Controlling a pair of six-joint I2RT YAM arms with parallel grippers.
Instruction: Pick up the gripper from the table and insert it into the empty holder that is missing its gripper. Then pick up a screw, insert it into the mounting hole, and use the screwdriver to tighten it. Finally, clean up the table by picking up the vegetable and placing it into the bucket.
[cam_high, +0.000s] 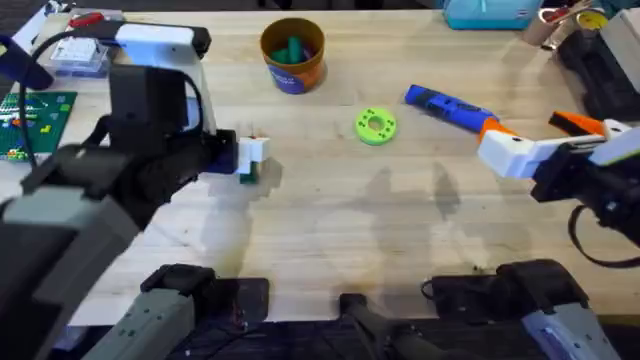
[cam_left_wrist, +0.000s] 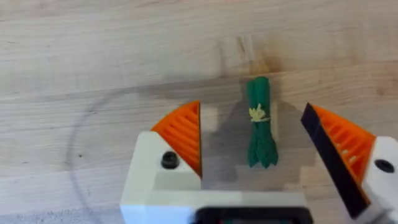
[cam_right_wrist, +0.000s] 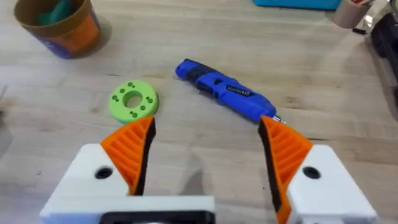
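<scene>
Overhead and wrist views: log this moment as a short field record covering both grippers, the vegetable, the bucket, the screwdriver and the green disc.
left gripper: open, fingers either side of the vegetable, not closed on it
vegetable: green bundle lying flat on the table
right gripper: open, empty, above bare table near the screwdriver
screwdriver: blue, lying on the table, right of the green disc
green disc: flat on the table, mid-table
bucket: upright at the far side, something green inside
</scene>
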